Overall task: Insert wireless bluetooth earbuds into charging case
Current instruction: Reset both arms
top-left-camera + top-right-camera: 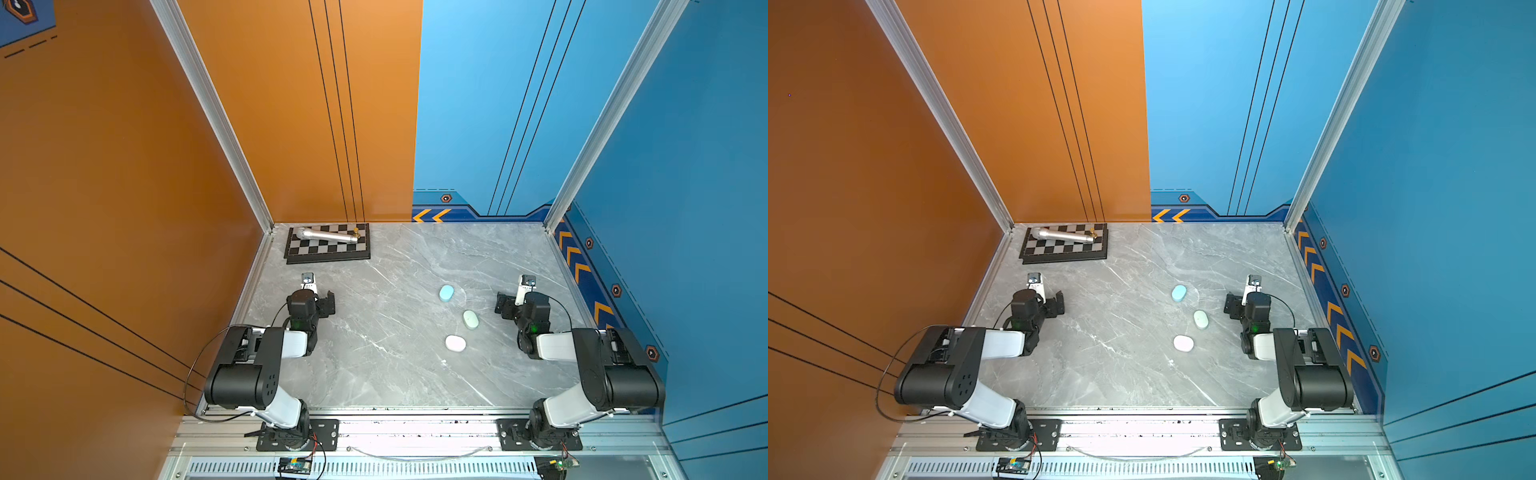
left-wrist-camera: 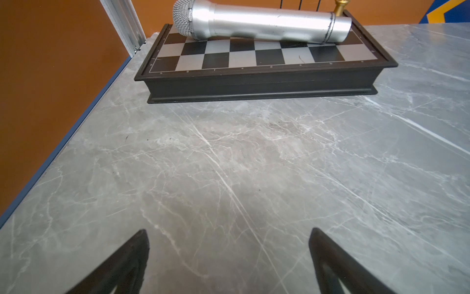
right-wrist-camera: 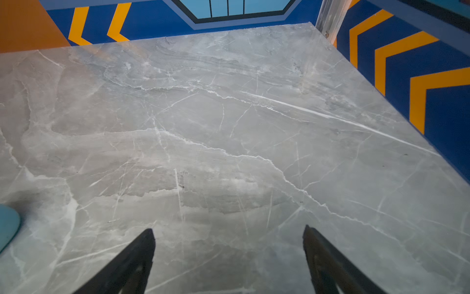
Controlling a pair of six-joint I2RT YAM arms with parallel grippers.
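- Earbuds show nowhere loose; I judge them stowed inside the shut blue case [image 1: 446, 293], green case [image 1: 471, 319] and white case [image 1: 455, 343], in a row near my right pincer [image 3: 228, 229].
- My right pincer and left pincer [image 2: 229, 229] stand apart, empty, at the sides, likely because nothing remains to carry.

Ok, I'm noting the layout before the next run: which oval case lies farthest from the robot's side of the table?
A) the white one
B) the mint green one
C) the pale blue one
C: the pale blue case lies farthest out, then the mint green case, with the white case closest in.
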